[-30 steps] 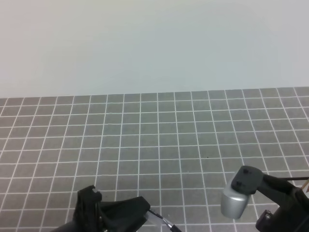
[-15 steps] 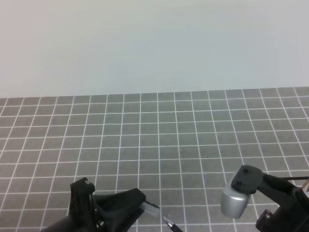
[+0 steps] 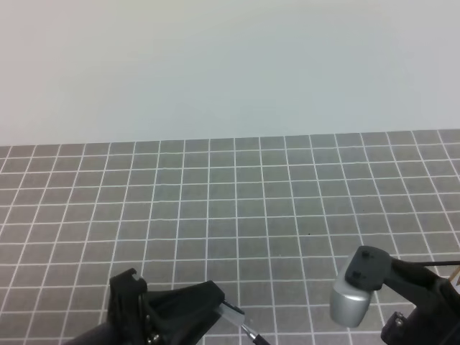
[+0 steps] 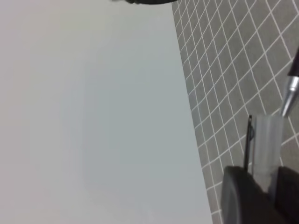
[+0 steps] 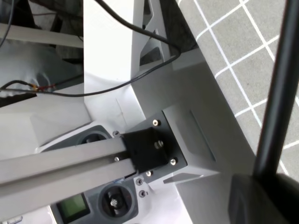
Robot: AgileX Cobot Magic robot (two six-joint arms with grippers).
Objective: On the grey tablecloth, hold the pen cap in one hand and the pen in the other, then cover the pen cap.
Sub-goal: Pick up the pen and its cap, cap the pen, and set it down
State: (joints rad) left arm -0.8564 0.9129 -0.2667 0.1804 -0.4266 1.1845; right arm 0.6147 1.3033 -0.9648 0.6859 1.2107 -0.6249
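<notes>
Near the grey gridded tablecloth's [image 3: 287, 187] front edge, the left gripper [image 4: 261, 186] grips a translucent pen cap [image 4: 268, 140]; the right gripper [image 5: 261, 196], clamped on the thin black pen [image 5: 278, 88], must next steer its silvery tip [image 4: 290, 91] inside.

Both arms sit low at the near edge (left claw [image 3: 231, 313] clamped, right claw [image 5: 261, 186] clamped on the pen).
</notes>
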